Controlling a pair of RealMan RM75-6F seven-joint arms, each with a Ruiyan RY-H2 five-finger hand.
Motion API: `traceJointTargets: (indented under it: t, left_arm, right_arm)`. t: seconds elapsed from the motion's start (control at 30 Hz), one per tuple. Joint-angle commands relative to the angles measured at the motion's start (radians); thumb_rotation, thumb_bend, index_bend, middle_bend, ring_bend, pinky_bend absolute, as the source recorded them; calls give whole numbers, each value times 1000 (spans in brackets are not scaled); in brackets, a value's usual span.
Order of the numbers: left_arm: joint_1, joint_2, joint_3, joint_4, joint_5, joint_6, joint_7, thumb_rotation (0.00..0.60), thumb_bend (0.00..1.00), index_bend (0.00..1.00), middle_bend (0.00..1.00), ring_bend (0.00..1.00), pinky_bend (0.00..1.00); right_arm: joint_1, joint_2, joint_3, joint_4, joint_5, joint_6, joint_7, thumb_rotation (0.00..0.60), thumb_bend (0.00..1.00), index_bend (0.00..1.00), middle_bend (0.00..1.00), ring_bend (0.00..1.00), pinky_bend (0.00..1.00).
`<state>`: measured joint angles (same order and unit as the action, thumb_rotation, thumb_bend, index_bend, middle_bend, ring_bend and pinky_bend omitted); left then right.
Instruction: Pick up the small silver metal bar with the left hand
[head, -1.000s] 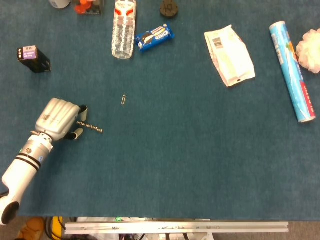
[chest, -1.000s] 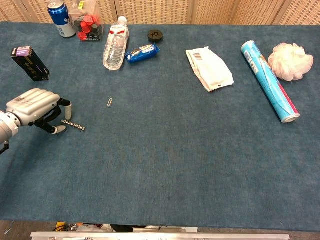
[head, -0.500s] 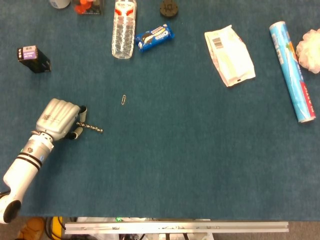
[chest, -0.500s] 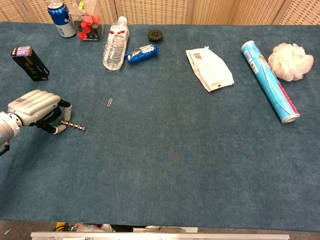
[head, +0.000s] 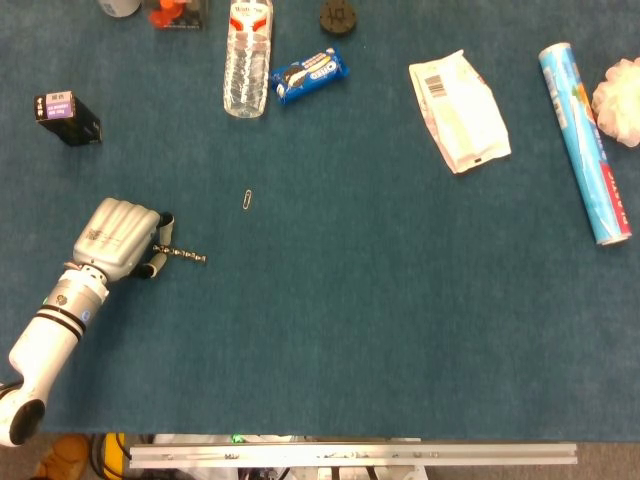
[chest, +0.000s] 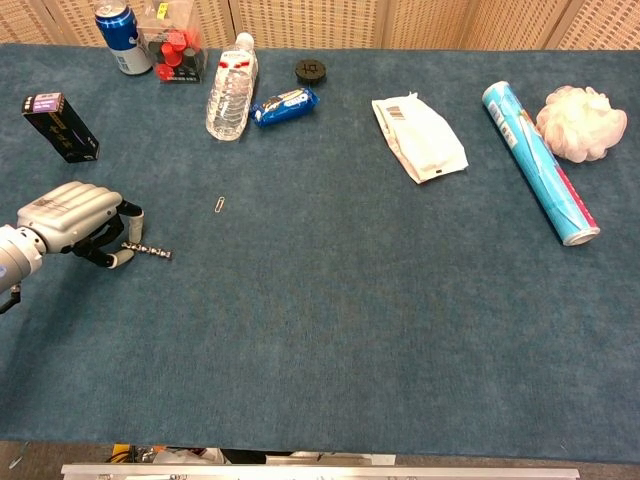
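Note:
The small silver metal bar (head: 183, 256) (chest: 150, 251) lies low over the blue tabletop at the left, pointing right. My left hand (head: 118, 238) (chest: 72, 218) sits just left of it, knuckles up and fingers curled down. The thumb and a fingertip (head: 157, 268) close on the bar's left end, pinching it. Most of the bar sticks out to the right of the fingers. My right hand shows in neither view.
A paper clip (head: 246, 200) lies up and right of the bar. A black box (head: 67, 117) stands behind the hand. At the back are a water bottle (head: 247, 60), a cookie pack (head: 308, 75), a white bag (head: 458, 110) and a blue tube (head: 585, 140).
The left hand has crept slightly down and its fingers have tightened on the bar's left end. The bar has turned a little more level.

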<state>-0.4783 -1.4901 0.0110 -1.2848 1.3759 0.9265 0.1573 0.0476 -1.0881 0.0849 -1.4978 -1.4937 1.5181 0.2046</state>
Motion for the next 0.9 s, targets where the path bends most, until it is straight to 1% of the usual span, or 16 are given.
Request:
traceJointTargets:
  t: [0.03,0.37,0.7,0.9]
  left_arm:
    - [1,-1,-1,-2,-2,4,-3,600,352,563,858,826,928]
    - [9,17,-4,-37,13,57,24,600,363,583,859,827,928]
    - [15,89,-12,-169,45,129,83,600,365,589,860,827,928]
    - [8,128,-26,-253,64,161,118,600,365,589,860,827,928]
  right_arm:
    - [0,-1,0,2,0,0,1,600,331,490,422,379,424]
    - [-1,-4,0,12,-3,3,14,600,330,491,422,379,424]
    - [-6,-9,-2,32,-9,11,39,600,331,490,422,379,424]
    - [-10,-13,-2,48,-9,16,60,600,331,490,422,379,424]
